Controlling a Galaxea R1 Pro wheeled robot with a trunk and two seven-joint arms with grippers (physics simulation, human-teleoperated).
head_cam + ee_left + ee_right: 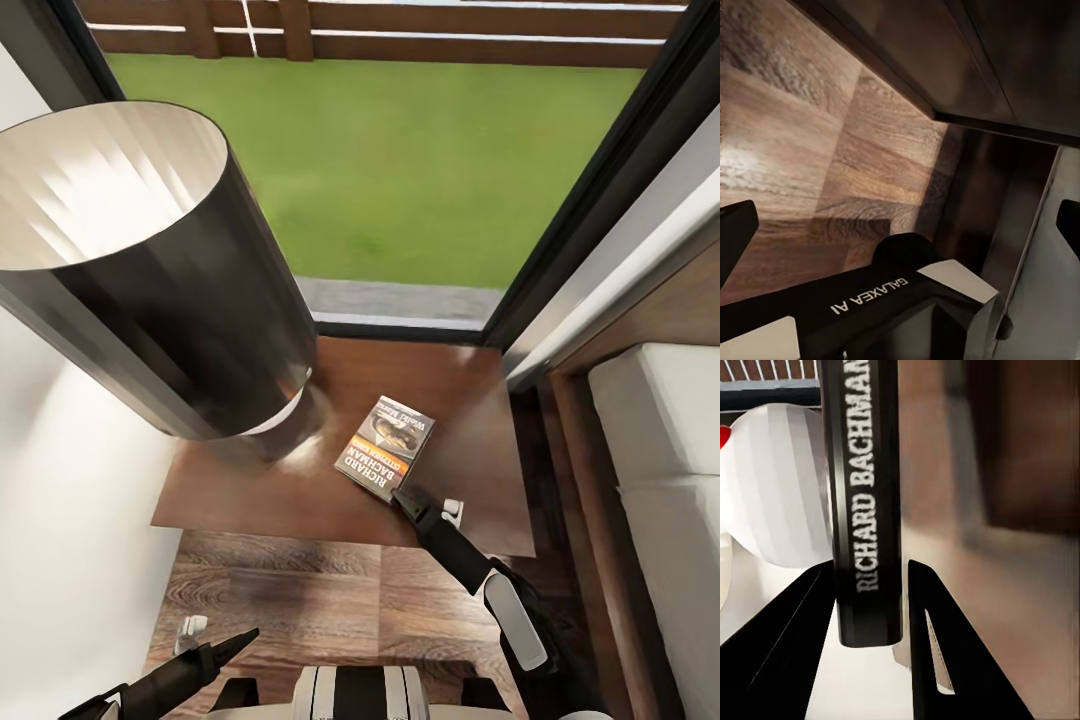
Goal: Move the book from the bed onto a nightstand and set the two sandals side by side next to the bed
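Observation:
The book (pixel 385 447), grey and orange with a dark picture, is held just above the dark-brown nightstand (pixel 470 400) beside the lamp. My right gripper (pixel 405 497) is at the book's near corner. In the right wrist view its two black fingers (pixel 945 645) press either side of the spine (pixel 866 502), lettered RICHARD BACHMAN. My left gripper (pixel 215 640) hangs low over the wood floor in front of the nightstand. In the left wrist view its fingertips (pixel 735 232) stand far apart with nothing between them. The sandals are out of view.
A tall lamp with a dark cylindrical shade (pixel 150 270) covers the nightstand's left half. The bed's pale mattress (pixel 665 450) and dark frame (pixel 590 500) run along the right. A dark-framed window (pixel 400 150) is behind the nightstand, and a white wall (pixel 60 520) is on the left.

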